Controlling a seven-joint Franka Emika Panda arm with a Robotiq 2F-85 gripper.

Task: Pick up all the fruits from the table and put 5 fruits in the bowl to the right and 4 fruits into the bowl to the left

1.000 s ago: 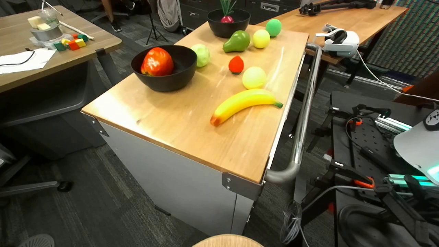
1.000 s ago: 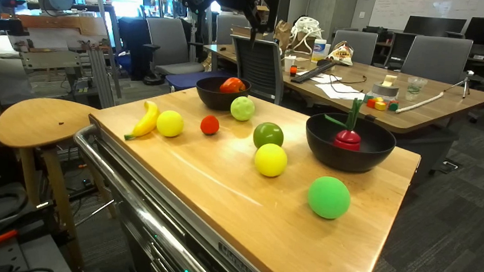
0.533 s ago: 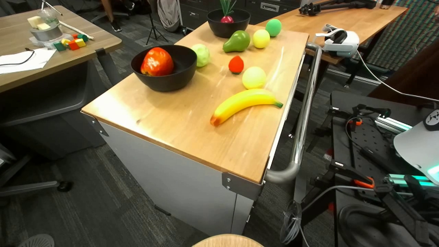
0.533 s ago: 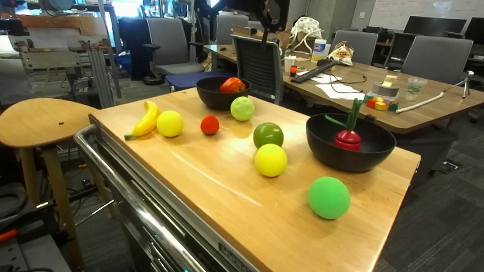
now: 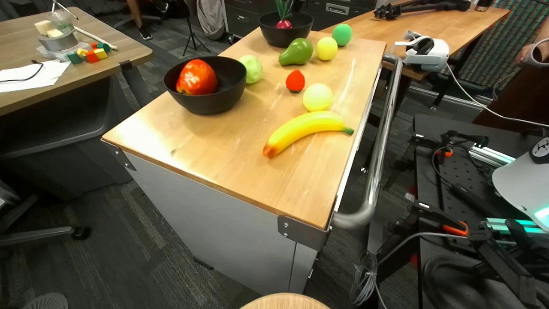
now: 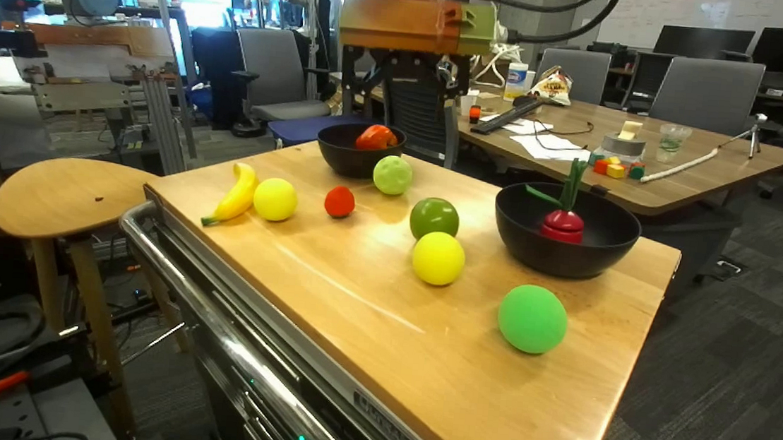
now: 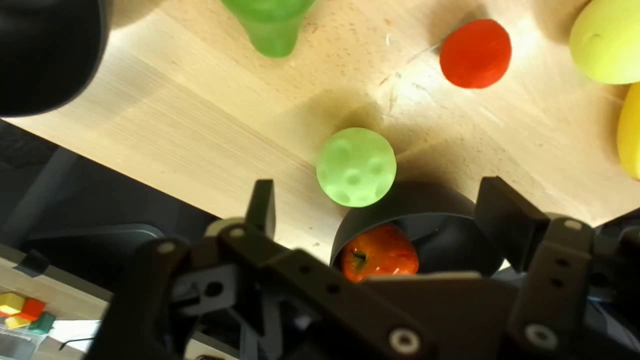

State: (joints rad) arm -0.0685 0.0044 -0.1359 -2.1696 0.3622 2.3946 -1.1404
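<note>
Gripper (image 7: 380, 200) of mine hangs empty over the table (image 7: 210, 120), jaws spread wide, I reckon so I can straddle the pale green fruit (image 7: 356, 170) sitting just beside the dark bowl (image 7: 425, 200), where the red-orange fruit (image 7: 382, 252) inside probably counts as placed.

The tabletop (image 6: 523, 416) is smooth wood with a varnished sheen; its rail (image 5: 382, 146) is polished metal. Both black bowls (image 5: 210, 105) look matt. The red-orange fruit (image 5: 197, 77) is glossy, the banana (image 5: 302, 128) smooth, the pale green fruit (image 7: 356, 167) dimpled; they seem plastic, though the view is too soft to be sure.
</note>
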